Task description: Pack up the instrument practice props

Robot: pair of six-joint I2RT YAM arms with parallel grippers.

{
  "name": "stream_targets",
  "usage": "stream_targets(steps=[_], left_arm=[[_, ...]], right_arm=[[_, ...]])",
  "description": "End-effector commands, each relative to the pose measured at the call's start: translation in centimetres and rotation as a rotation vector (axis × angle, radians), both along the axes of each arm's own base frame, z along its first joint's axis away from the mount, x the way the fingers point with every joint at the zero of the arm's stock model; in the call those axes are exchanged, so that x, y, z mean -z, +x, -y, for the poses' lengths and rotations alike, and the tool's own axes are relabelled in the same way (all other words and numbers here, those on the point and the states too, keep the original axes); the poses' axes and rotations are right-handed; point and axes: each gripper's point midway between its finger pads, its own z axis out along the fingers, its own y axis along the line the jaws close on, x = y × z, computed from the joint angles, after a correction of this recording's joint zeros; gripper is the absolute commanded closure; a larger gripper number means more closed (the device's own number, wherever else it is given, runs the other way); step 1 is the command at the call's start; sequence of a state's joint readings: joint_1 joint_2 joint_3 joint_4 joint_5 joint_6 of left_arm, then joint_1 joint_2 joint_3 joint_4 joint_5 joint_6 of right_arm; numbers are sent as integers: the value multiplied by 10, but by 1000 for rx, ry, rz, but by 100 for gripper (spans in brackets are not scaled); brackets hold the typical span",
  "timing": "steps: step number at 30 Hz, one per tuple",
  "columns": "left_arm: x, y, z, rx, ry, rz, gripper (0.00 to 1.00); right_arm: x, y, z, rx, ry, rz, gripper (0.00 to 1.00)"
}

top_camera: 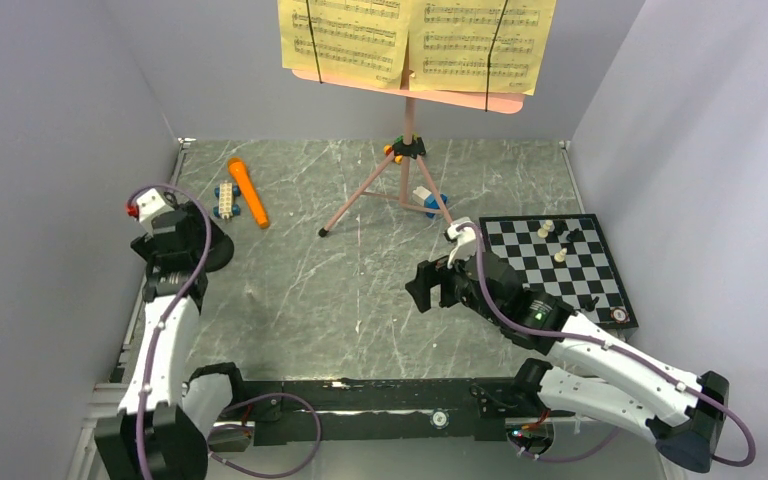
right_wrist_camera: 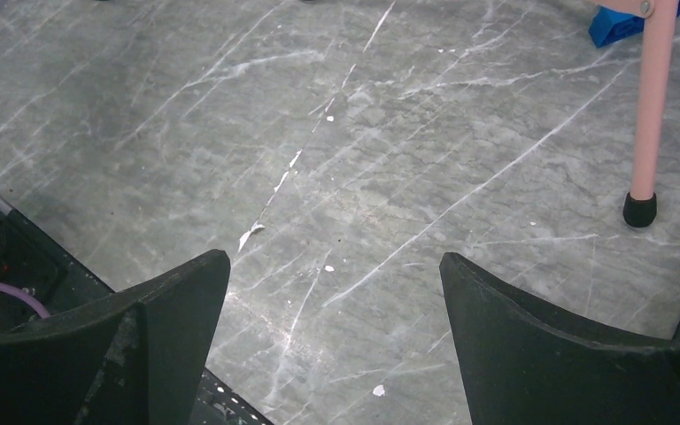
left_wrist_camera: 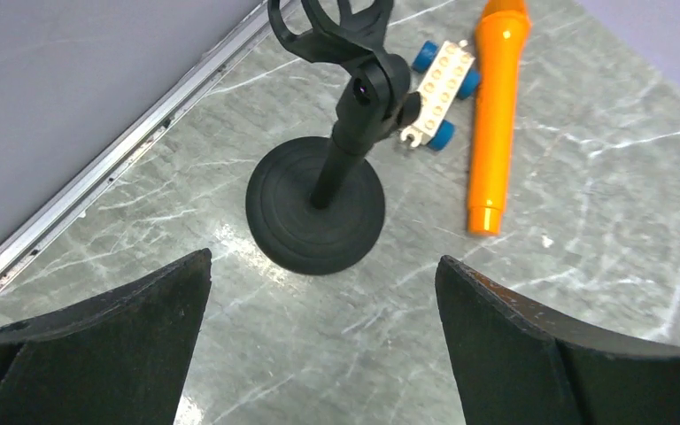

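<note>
**Packing status: nothing is stowed that you can see; four items are outstanding.**

1. Music stand: pink, upright on its tripod at the far middle of the worktop. It is not folded and not packed.
2. Sheet-music pages: yellow, spread across the stand's tray under two dark cords. You have yet to lift them off.
3. Microphone: orange, lying flat at the far left, just beside a blue-wheeled toy block. It is out of its clip and loose on the worktop.
4. Mic stand: black, round-based, upright near the left wall with its clip empty.

Left jaws: spread wide and holding nothing. They hover just in front of the mic stand's base, apart from it.

Right jaws: spread wide and holding nothing. They hang over bare worktop near one tripod foot.

No box, bag or case shows in any view (so where these go cannot be told from here). The chessboard at the right is not on your list. Judged overall, you are at the very start.
</note>
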State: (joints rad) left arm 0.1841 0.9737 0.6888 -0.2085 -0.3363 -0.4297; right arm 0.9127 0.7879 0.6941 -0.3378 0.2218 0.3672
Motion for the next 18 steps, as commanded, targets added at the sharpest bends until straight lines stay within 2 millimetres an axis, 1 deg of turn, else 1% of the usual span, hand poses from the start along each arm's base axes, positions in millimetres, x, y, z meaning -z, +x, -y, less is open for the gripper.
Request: stream_targets(steps=[1,2,4,5,6,8,10,11,13,14,16,17,18], left_arm=[[-16,-21,23,31,-47,89,1],[-28,-24,28,44,-31,137,1],[-61,-30,38,74,8,252,1],[-76,-30,45,103,15,289,1],[-88,-29,58,152,25,309,1],[-113,-22,87,263,40,345,1],[-133,-13,127,409,54,373,1],[-139,-8,150,493,61,386,1],[-148,1,193,657,74,419,1],[-147,6,213,737,79,425,1],[-143,20,240,849,78,436,1],[-131,31,254,897,78,412,1],[-126,40,263,934,77,404,1]], right_arm=[[-14,7,-9,-3,25,19,6],[-15,8,-8,3,16,20,6],[-17,10,-5,17,-4,24,6],[-18,11,-3,24,-9,27,6],[-19,12,-2,29,-14,29,6],[-19,15,-1,48,-19,29,6],[-17,20,0,77,-25,19,6],[-14,23,1,93,-29,10,6],[-8,30,4,130,-30,-17,6],[-5,33,6,149,-27,-31,6],[-3,38,6,169,-21,-48,6],[-4,39,6,176,-18,-51,6],[-6,40,7,181,-13,-50,6]])
